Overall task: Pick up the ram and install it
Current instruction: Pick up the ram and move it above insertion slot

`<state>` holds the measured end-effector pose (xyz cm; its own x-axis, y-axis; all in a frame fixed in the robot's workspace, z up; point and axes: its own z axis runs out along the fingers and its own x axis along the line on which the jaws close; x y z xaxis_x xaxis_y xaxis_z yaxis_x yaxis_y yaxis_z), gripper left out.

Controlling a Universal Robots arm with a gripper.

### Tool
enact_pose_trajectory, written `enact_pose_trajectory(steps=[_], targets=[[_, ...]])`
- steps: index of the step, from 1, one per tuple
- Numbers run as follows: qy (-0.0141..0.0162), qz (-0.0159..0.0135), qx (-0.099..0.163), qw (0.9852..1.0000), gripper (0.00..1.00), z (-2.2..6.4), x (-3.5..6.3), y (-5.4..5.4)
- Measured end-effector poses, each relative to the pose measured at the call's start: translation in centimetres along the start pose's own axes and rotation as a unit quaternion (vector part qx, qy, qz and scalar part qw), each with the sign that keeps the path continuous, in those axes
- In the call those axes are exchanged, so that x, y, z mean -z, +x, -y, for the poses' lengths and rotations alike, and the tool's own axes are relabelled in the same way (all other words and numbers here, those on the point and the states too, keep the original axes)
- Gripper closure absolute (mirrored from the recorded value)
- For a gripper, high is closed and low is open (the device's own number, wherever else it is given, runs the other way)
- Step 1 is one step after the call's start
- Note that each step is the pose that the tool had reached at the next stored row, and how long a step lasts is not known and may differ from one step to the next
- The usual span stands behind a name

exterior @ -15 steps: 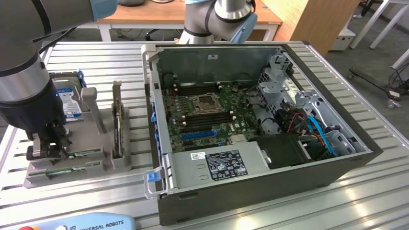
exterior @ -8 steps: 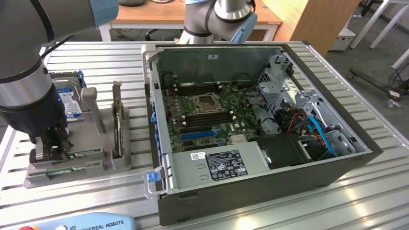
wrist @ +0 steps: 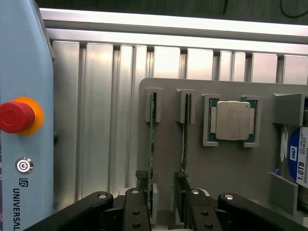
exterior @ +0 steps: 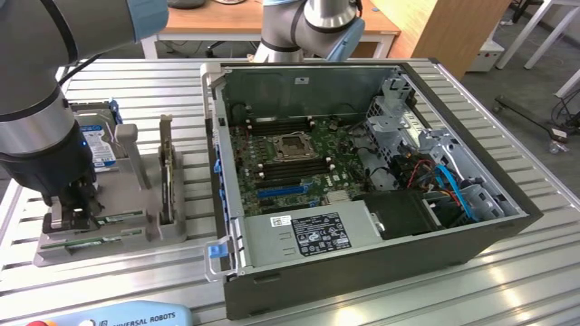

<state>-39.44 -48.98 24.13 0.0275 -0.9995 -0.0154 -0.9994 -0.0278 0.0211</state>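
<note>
since the ram stands on edge in a narrow slot of the tray, a clean pick, as i judge it, needs the pads square to its two flat faces. they should be centred on the thin board and low enough to catch board rather than only the upper edge. the closing should be gentle, and any lift should go straight out of the slot, so the stick neither twists nor drags on the slot walls. margin is small on the far side, where a second stick sits in the next slot just beside it. a pad that strays there could nudge or pinch the wrong board.

the gripper has its jaws part open and holds nothing. the ram's end runs in between the two fingers with a gap on each side, though it looks somewhat off-centre — closer to the near finger. whether the far finger touches the second stick i cannot tell.

beyond the second stick lies the processor, then the hard drive at the tray's far end. the tray rests on the table — to the exterior view's left of the open case, with the pendant on its near side.
</note>
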Motion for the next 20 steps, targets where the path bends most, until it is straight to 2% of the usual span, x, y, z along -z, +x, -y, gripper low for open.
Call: enact_pose_trajectory(steps=[5, 20], targets=[[0.0000, 0.0000, 0.000, 1.0000, 0.65, -0.03, -0.04, 0.2], [-0.0002, -0.0001, 0.000, 1.0000, 0.65, -0.01, -1.08, 0.3]])
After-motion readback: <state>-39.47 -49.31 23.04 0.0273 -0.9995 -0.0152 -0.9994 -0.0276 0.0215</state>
